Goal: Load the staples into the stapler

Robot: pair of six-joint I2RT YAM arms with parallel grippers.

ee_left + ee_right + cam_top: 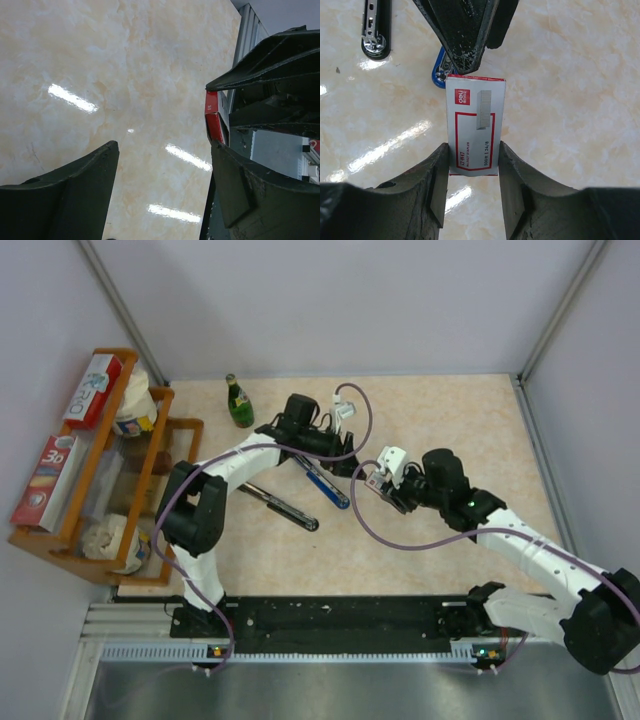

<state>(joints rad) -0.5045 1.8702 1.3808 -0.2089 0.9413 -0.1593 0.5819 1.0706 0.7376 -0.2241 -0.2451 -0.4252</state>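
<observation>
**Q:** R gripper (472,150), jaw state?
**A:** Partly closed, clamped on the staples box (475,120). Pads grip the lower half of its long sides. Label faces the cam; box sits centre frame in the R wrist view.

**Q:** L gripper (165,185)?
**A:** Jaws wide apart, nothing between them. In the R wrist view one finger (462,45) points down from top centre, tip at the box's upper edge; contact can't be told.

**Q:** Surroundings?
**A:** Top view: both grippers meet mid-frame over the table (450,420). Blue stapler (328,488) lies just left of the box. Black long tool (280,506) is further left, apart.
</observation>
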